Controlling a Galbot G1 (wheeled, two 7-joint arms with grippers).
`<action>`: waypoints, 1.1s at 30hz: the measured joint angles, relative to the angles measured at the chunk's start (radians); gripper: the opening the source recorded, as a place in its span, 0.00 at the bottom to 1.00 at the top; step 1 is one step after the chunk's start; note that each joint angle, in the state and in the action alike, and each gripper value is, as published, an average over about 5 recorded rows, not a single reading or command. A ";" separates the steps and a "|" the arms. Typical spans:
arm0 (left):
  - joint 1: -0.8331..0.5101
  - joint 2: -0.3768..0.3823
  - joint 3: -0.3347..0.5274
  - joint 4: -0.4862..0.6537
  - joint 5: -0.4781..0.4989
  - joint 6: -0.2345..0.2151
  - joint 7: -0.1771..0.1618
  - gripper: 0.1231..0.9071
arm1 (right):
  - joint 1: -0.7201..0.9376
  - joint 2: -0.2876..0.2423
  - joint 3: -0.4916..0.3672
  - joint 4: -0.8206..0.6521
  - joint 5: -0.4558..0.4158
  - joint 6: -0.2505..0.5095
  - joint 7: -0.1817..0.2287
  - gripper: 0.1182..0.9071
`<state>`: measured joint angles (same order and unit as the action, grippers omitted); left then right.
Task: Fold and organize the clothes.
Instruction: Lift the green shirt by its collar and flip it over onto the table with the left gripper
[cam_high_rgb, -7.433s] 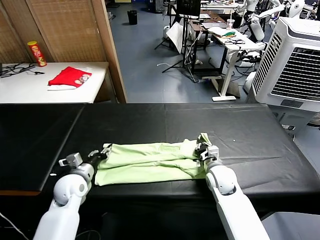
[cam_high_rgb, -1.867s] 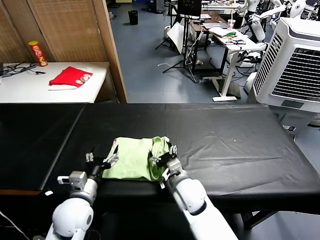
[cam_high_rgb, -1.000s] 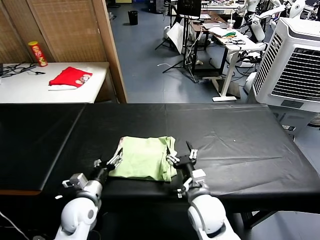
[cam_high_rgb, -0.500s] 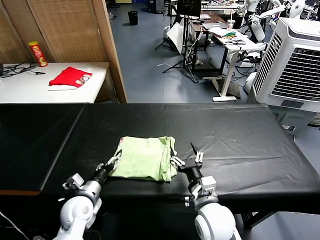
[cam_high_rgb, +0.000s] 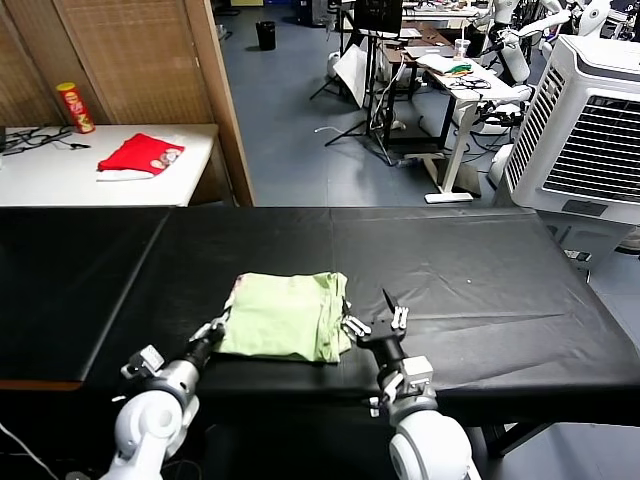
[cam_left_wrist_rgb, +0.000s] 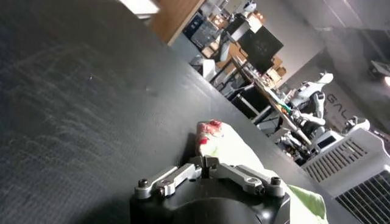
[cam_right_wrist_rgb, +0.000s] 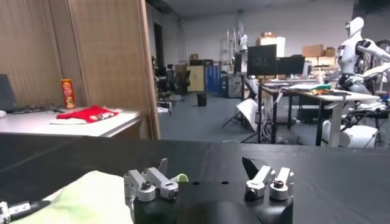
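Spanning the head view, the black table (cam_high_rgb: 470, 270) carries the folded shirt (cam_high_rgb: 285, 315) near its front edge. The left wrist view shows the shirt's pink-red patch (cam_left_wrist_rgb: 208, 128). At the shirt's 8 o'clock, the left gripper (cam_high_rgb: 213, 332) is pinched closed on its corner; at 3 o'clock, the right gripper (cam_high_rgb: 378, 322) is spread, empty. A white cooler (cam_high_rgb: 590, 130) stands at 2 o'clock.

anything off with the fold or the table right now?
Mostly tidy. The shirt lies folded into a compact rectangle on the black table. Its edge nearest the right tool is slightly bunched, layers uneven. The left tool is shut at the opposite near corner.
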<state>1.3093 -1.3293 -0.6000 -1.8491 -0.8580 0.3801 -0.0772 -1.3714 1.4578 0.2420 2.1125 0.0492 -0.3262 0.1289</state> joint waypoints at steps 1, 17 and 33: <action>0.000 0.005 -0.003 -0.009 0.025 0.005 -0.004 0.03 | 0.000 0.000 0.003 -0.001 -0.001 -0.001 0.001 0.86; 0.049 0.304 -0.209 -0.081 0.265 0.035 -0.016 0.03 | 0.016 -0.002 0.010 -0.027 -0.002 -0.006 0.011 0.86; 0.084 0.377 -0.145 -0.276 0.516 0.067 -0.086 0.03 | -0.027 -0.002 0.015 -0.028 -0.014 0.019 0.007 0.86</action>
<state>1.3938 -0.9527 -0.7452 -2.1253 -0.3422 0.4474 -0.1630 -1.3979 1.4561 0.2569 2.0841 0.0353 -0.3075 0.1361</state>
